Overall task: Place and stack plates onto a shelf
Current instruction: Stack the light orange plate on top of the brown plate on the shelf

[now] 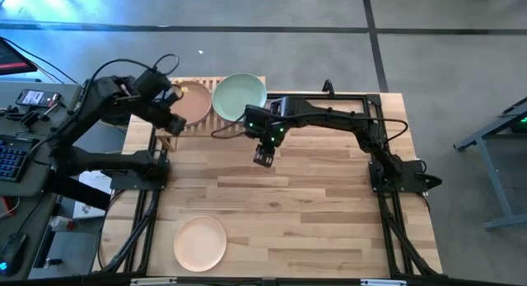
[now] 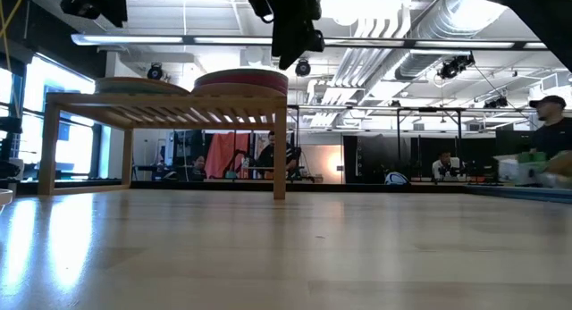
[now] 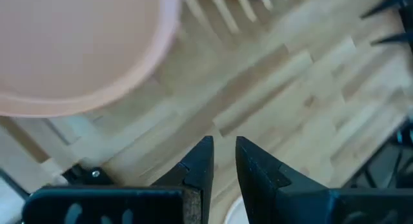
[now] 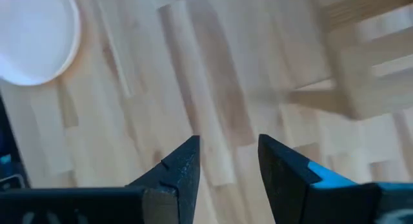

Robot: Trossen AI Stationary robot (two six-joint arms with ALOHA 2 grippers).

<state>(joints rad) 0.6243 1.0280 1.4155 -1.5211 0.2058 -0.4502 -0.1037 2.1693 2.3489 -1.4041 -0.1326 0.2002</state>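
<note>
High view is showing both end effectors, left [image 1: 174, 123] and right [image 1: 263, 158], hanging spread and empty; peach plate [image 1: 200, 242] is sitting on the bench's [image 1: 313, 212] near edge, so approach its rim low.

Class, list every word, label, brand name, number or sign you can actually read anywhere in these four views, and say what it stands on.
None: no readable text in any view.
The plates, the shelf and the tabletop carry no lettering.
The phone screen on the side desk by the left arm is too small to read.
Far-room signs and screens in the low view are too small and blurred to read.
</note>
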